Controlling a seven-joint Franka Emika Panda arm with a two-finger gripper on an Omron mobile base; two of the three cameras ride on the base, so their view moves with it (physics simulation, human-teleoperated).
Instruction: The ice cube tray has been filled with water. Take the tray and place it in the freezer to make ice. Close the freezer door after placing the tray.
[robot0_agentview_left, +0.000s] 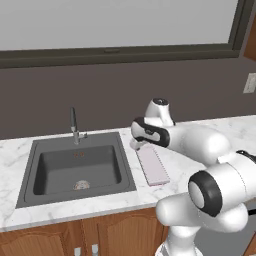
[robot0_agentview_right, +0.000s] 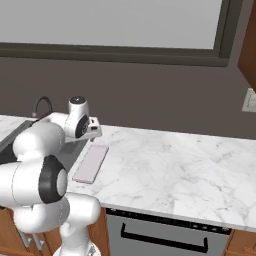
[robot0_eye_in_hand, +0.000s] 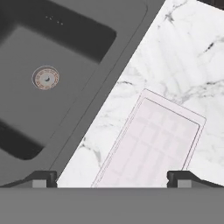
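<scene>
While claw (robot0_eye_in_hand: 112, 178) hovers spread, ice cube tray (robot0_eye_in_hand: 153, 142) lies below.

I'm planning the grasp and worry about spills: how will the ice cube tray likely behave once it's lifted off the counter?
The ice cube tray is thin and lies flat on the marble counter, so there is little edge to grab; the open gripper above it may slide it first. Long and narrow, it could tilt if held off-centre. Its shallow cells would probably spill when tipped.
</scene>
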